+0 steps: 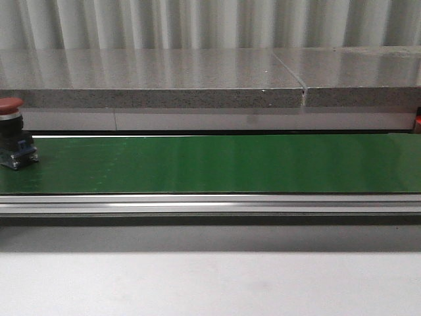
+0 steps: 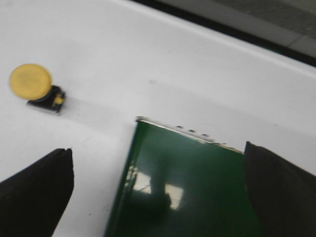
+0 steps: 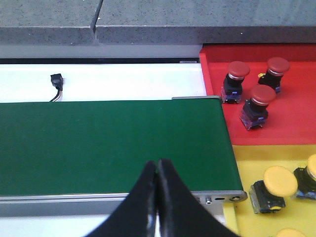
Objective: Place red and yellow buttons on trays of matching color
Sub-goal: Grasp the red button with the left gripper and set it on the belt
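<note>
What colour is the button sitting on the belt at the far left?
Red cap on a dark body: the button on the green belt, best seen in the front view.

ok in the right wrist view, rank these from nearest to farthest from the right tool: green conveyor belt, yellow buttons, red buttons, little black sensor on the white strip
1. Green conveyor belt, directly under the shut right tool.
2. Yellow buttons, on the yellow tray just past the belt's end.
3. Red buttons, on the red tray beyond the yellow one.
4. Black sensor, across the belt; too close to call against the red buttons.

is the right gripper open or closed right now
Closed. In the right wrist view the right gripper has its two black fingertips pressed together over the green belt, holding nothing.
</note>
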You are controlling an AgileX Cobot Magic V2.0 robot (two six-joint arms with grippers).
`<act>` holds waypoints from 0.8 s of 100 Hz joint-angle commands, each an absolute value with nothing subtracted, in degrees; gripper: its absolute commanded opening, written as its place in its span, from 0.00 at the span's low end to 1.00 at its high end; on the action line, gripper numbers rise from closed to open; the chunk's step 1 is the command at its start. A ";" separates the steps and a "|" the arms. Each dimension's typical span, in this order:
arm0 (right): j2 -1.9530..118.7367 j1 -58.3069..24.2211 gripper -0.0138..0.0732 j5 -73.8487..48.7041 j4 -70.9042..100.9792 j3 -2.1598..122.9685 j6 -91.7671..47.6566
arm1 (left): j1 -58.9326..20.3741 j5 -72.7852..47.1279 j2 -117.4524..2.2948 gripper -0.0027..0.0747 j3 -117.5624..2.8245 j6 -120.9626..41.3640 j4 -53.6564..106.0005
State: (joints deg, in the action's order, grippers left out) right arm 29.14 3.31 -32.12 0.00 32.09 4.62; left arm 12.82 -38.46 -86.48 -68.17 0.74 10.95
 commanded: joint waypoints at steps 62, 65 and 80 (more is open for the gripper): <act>29.15 3.15 0.08 -27.83 -0.57 33.50 4.23 | 25.35 -34.92 -105.89 0.88 -78.41 -2.34 11.41; 29.15 3.15 0.08 -27.83 -0.57 33.50 4.23 | 25.35 -35.18 -106.78 0.88 -79.78 -2.34 11.41; 29.15 3.15 0.08 -27.83 -0.57 33.50 4.23 | 25.22 -35.95 -111.10 0.88 -85.20 -2.34 11.41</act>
